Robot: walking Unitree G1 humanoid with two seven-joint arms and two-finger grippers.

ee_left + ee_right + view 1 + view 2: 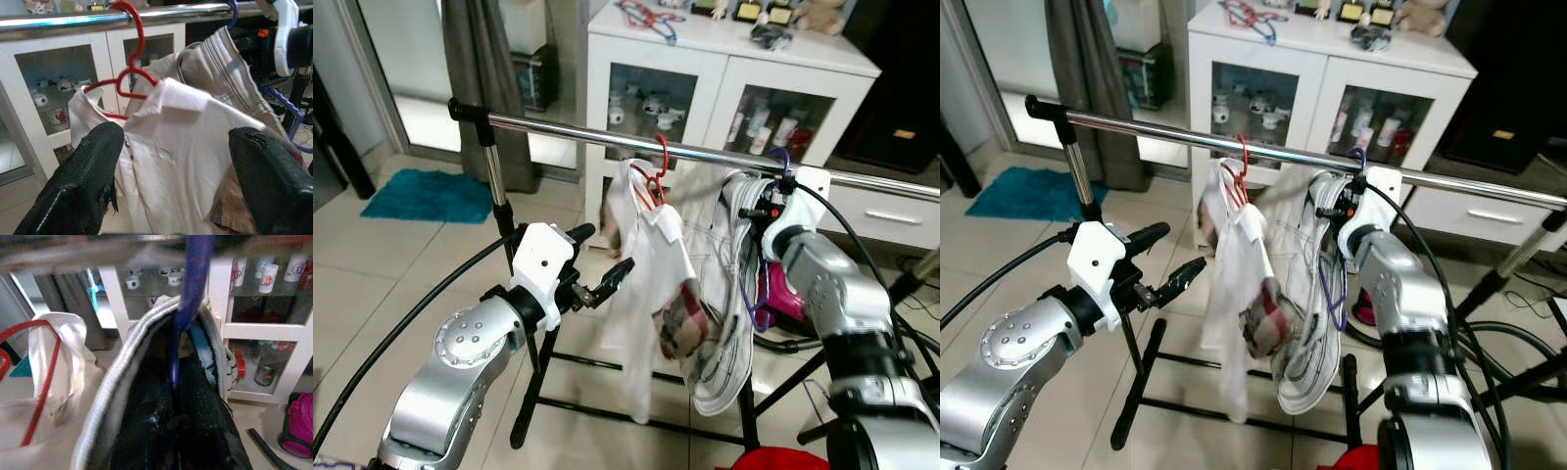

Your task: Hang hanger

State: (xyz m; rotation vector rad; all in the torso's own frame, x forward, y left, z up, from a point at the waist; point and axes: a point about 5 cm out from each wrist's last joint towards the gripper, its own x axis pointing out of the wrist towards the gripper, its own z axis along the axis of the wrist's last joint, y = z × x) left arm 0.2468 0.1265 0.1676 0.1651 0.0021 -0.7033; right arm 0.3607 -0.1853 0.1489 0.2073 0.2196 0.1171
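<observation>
The purple hanger is a thin plastic loop carrying a white garment with grey stitching, its hook curled over the steel rail of the drying rack. It hangs roughly upright, hook at the top and its long body trailing downward beside the cloth. The right gripper is clamped on the purple hanger just below the hook, its black fingers pressed together around the stem. To its left on the same rail hangs a red hanger bearing a cream shirt. The left gripper sits near that shirt with its fingers spread apart (holding nothing). Behind, a white glass-door cabinet holds cups and jars
</observation>
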